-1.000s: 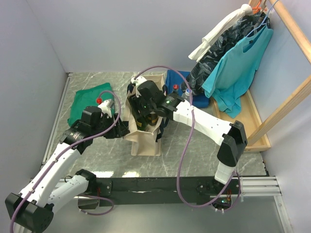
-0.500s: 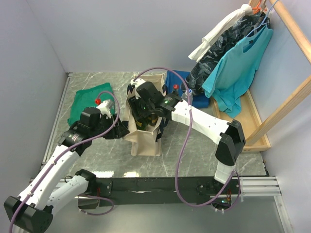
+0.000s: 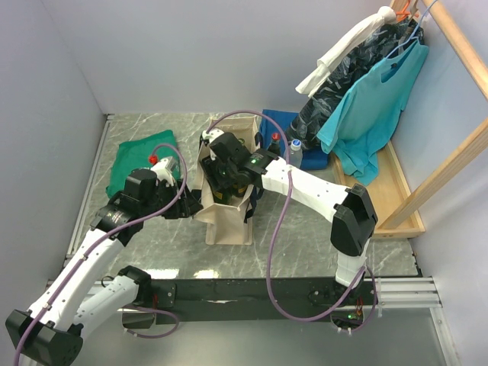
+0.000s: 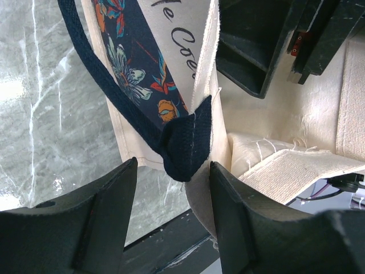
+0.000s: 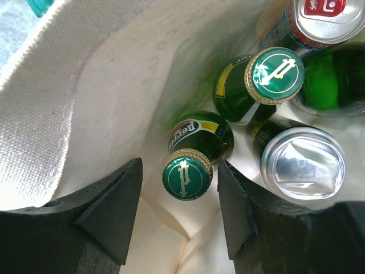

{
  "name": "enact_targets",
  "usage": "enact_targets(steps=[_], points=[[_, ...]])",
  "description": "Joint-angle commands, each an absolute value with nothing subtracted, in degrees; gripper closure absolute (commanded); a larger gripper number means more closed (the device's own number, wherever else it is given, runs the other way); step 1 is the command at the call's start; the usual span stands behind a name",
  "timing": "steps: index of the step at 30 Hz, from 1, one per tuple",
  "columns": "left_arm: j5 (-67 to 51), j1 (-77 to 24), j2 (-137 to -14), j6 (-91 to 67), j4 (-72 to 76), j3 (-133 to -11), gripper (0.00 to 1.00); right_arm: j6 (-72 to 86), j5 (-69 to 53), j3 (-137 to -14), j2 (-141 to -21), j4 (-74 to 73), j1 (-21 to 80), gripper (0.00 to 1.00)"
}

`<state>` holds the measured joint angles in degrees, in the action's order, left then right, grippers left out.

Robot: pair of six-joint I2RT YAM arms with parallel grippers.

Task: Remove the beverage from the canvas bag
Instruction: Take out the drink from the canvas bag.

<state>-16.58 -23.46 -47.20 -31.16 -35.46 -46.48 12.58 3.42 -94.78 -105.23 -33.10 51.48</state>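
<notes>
Reaching into the bag for a green bottle

Nearest, the left end effector (image 4: 174,222) is open, with one finger on each side of the canvas bag (image 3: 229,223) edge, right where a navy strap (image 4: 185,142) is sewn on; I cannot see it squeezing. The bag stands up on the bench (image 3: 305,236). Deeper in, the right end effector (image 5: 179,191) is low inside the bag, wide open and holding nothing, and the cap of a green bottle (image 5: 187,174) sits between its fingers. Past that are a second bottle (image 5: 278,71), a silver can (image 5: 302,162) and a red-topped can (image 5: 322,14). I think the best way is to go a bit lower, close on the neck under the cap, hold the bag edge down, then lift straight up so the bottle does not bump the others
</notes>
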Motion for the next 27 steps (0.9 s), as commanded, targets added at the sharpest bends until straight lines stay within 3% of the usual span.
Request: enact_targets(steps=[1,3,6,17,27], points=[[-16.44,-23.82,-46.32,-31.2,-37.62,-45.97,0.41,13.01,3.08,-96.59,-105.2,-32.26,51.5,0.39],[-16.52,-23.82,-46.32,-31.11,-37.7,-45.97,0.41,12.92,2.9,-96.68,-105.38,-32.17,51.5,0.4],[-16.26,-23.82,-46.49,-31.11,-37.79,-46.05,0.41,12.75,2.46,-97.03,-105.73,-32.34,51.5,0.51],[-16.17,-23.82,-46.58,-31.29,-37.88,-46.05,0.41,11.95,0.97,-98.26,-105.21,-33.57,51.5,1.0],[-15.73,-23.82,-46.49,-31.46,-37.88,-46.05,0.41,10.72,1.32,-100.1,-101.87,-33.05,52.29,1.0]])
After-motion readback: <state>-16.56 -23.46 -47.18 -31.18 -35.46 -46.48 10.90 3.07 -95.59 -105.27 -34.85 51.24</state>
